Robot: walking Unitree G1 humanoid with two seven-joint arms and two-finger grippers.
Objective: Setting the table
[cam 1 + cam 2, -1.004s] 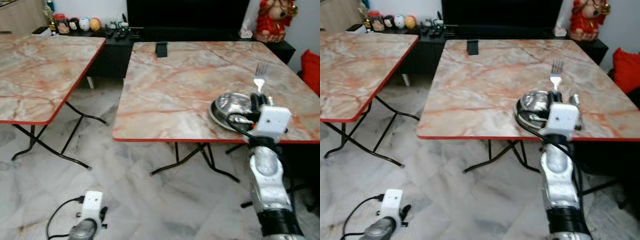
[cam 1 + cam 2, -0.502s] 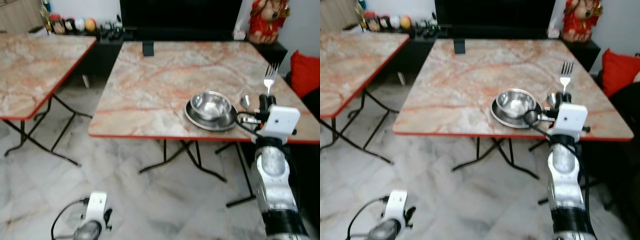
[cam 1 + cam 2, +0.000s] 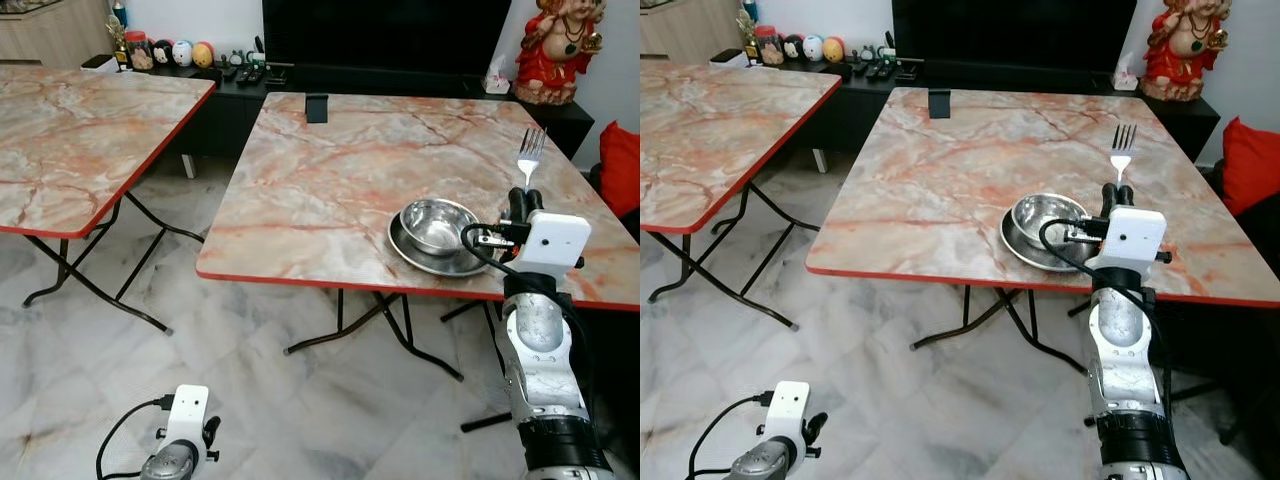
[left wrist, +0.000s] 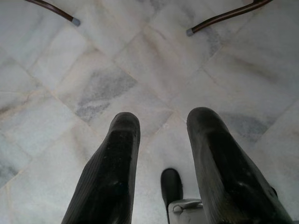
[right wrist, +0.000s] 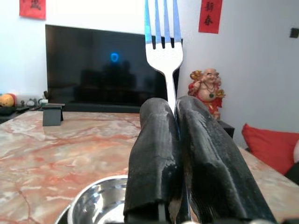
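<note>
The right gripper (image 3: pixel 519 199) is clamping an upright silver fork (image 3: pixel 528 155); just left of it, a steel bowl (image 3: pixel 437 223) is sitting on a metal plate (image 3: pixel 450 262); the left gripper's (image 4: pixel 161 140) fingers are hanging apart

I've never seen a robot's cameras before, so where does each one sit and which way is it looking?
Left and right eye views: on the head, looking forward and down at the marble table; the right arm shows.
Left wrist view: on the left arm, facing the floor past its open left claw.
Right wrist view: along the right claw pinching a fork, facing the TV.
Shared: bowl, fork, TV.
</note>
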